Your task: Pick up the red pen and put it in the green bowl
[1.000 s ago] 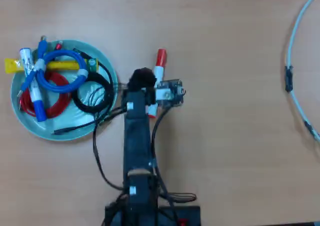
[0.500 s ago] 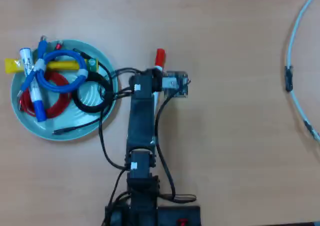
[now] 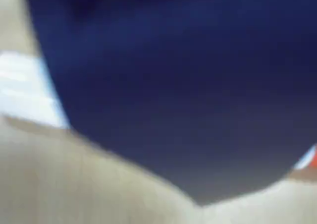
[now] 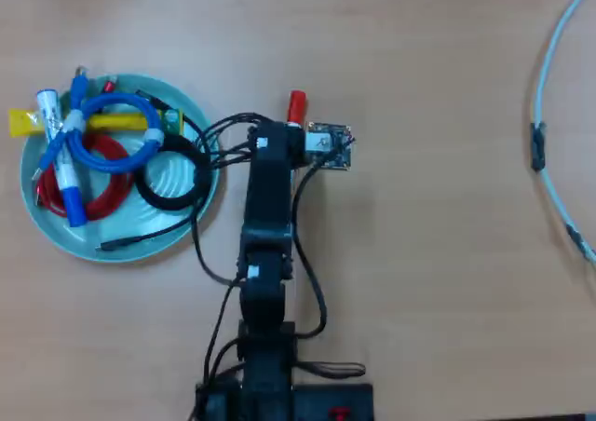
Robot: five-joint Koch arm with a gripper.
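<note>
Overhead, tool (image 4: pixel 291 142) over red pen (image 4: pixel 296 105) (cap showing), just right of green bowl (image 4: pixel 200 207).

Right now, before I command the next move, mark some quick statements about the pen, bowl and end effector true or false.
1. The red pen lies inside the green bowl. False: it is on the table, right of the bowl in the overhead view.
2. The arm covers most of the pen. True: only its red cap shows.
3. The bowl is empty. False: it holds coiled cables and markers.
4. The end effector's state is unreadable. True: the wrist view is blurred.
</note>
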